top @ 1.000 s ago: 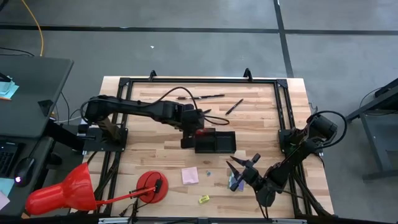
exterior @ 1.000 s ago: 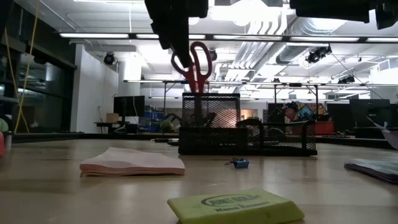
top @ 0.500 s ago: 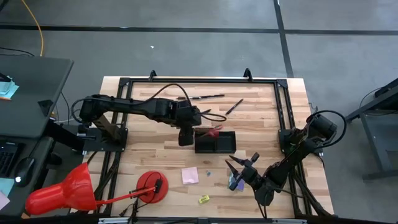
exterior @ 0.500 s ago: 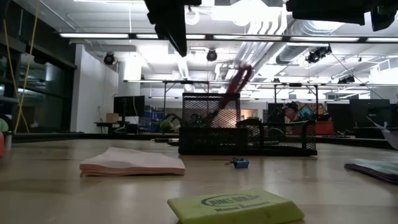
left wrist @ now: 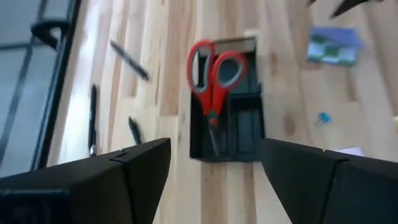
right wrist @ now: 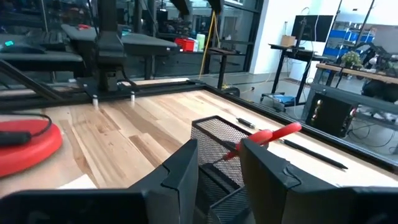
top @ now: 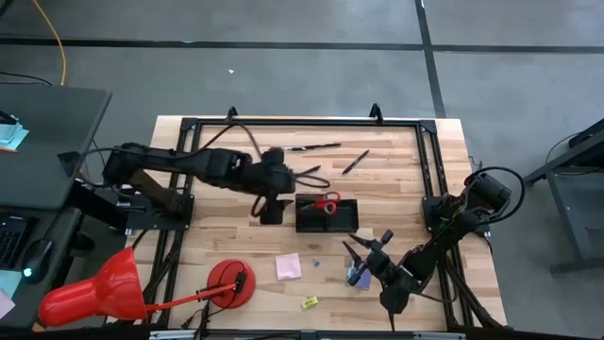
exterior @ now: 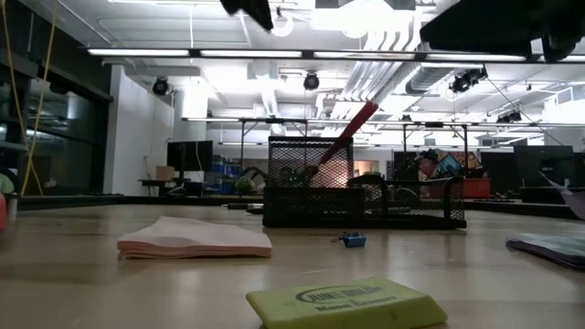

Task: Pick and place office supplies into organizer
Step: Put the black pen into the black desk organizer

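Note:
The red-handled scissors (top: 327, 203) stand blades down in the tall mesh cup of the black organizer (top: 342, 223), tilted, leaning on the cup's rim (exterior: 322, 161). My left gripper (top: 270, 210) hangs open just left of the organizer, above table height; in its wrist view the scissors (left wrist: 213, 81) and organizer (left wrist: 245, 127) lie beyond its spread fingers (left wrist: 143, 168). My right gripper (top: 366, 249) waits open at the near right, over the purple pad (top: 358, 277). A pink sticky pad (top: 289, 266) and a yellow piece (top: 310, 302) lie flat on the table.
Dark pens lie at the far side (top: 311, 147), (top: 356, 161), (top: 308, 173). A tiny blue item (top: 315, 262) sits near the pink pad. A red disc with stick (top: 229, 283) and a red cone (top: 94, 291) are at the near left. Black frame rails (top: 302, 123) border the table.
My left gripper has opened and let go of the scissors, then drawn away toward the table's left edge and upward. The scissors, held upright above the cup a second ago, have dropped into it and tipped over to lean on its rim.

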Controlling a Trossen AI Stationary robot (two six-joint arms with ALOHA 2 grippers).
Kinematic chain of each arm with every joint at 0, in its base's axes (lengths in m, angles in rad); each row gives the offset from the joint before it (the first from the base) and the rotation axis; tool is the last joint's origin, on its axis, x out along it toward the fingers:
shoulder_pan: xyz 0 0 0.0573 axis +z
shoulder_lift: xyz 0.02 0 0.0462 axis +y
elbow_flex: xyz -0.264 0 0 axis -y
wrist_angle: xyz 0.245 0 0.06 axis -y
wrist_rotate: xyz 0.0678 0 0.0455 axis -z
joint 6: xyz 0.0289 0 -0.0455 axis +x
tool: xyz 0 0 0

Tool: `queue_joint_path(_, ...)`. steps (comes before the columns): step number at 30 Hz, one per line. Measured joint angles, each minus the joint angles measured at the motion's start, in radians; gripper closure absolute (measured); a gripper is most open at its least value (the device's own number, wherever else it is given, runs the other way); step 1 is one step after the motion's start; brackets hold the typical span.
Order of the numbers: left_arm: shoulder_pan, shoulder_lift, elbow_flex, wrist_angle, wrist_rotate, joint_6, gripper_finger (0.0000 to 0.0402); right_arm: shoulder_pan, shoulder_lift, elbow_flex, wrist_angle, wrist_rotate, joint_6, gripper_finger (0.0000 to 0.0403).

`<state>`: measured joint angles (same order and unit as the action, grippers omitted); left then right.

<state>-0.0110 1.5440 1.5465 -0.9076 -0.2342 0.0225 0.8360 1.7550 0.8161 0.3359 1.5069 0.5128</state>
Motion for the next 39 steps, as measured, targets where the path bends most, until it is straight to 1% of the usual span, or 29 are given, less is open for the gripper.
queue_joint_path(2,-0.037,-0.016,-0.003,0.000,-0.017,-0.001,0.0173,0.000,0.000,0.000,-0.019,0.000,0.008,0.0293)
queue_joint_path(6,-0.116,-0.028,-0.005,-0.039,-0.016,-0.030,0.0186,0.000,0.000,0.000,-0.021,0.000,-0.040,0.0293)
queue_joint_path(8,-0.159,-0.032,-0.008,-0.021,-0.023,-0.036,0.0192,0.000,0.000,0.000,-0.020,0.000,-0.040,0.0293)
queue_joint_path(11,-0.225,-0.041,-0.054,0.039,-0.038,-0.020,0.0202,-0.006,0.000,0.000,-0.019,-0.016,-0.040,0.0293)
queue_joint_path(13,-0.262,-0.064,-0.110,0.145,-0.039,-0.012,0.0208,-0.009,0.000,0.000,-0.018,-0.055,-0.044,0.0293)
queue_joint_path(15,-0.293,-0.100,-0.191,0.253,-0.024,0.004,0.0215,-0.018,0.000,0.000,-0.018,-0.089,-0.050,0.0293)
queue_joint_path(18,-0.319,-0.153,-0.344,0.422,0.007,0.023,0.0222,-0.033,-0.006,0.000,-0.018,-0.140,-0.086,0.0293)
queue_joint_path(20,-0.319,-0.190,-0.461,0.596,0.016,0.016,0.0225,-0.044,-0.034,0.000,-0.018,-0.170,-0.141,0.0293)
queue_joint_path(21,-0.316,-0.205,-0.508,0.679,0.035,0.001,0.0226,-0.053,-0.057,0.000,-0.017,-0.191,-0.171,0.0293)
queue_joint_path(23,-0.315,-0.230,-0.594,0.784,0.060,-0.011,0.0227,-0.075,-0.114,0.000,-0.019,-0.272,-0.227,0.0293)
queue_joint_path(26,-0.316,-0.232,-0.697,0.947,0.058,-0.004,0.0227,-0.116,-0.217,0.000,-0.026,-0.400,-0.307,0.0293)
queue_joint_path(29,-0.317,-0.236,-0.763,1.095,0.093,0.014,0.0227,-0.164,-0.315,0.000,-0.064,-0.478,-0.389,0.0293)
queue_joint_path(31,-0.317,-0.236,-0.807,1.147,0.102,0.051,0.0227,-0.207,-0.383,0.000,-0.099,-0.536,-0.440,0.0293)
queue_joint_path(33,-0.316,-0.234,-0.840,1.166,0.100,0.050,0.0227,-0.265,-0.450,0.000,-0.147,-0.599,-0.469,0.0293)
queue_joint_path(36,-0.317,-0.235,-0.880,1.257,0.096,0.059,0.0227,-0.377,-0.539,0.001,-0.248,-0.703,-0.469,0.0293)
queue_joint_path(39,-0.315,-0.235,-0.926,1.342,0.133,0.107,0.0227,-0.513,-0.586,0.001,-0.312,-0.841,-0.473,0.0293)
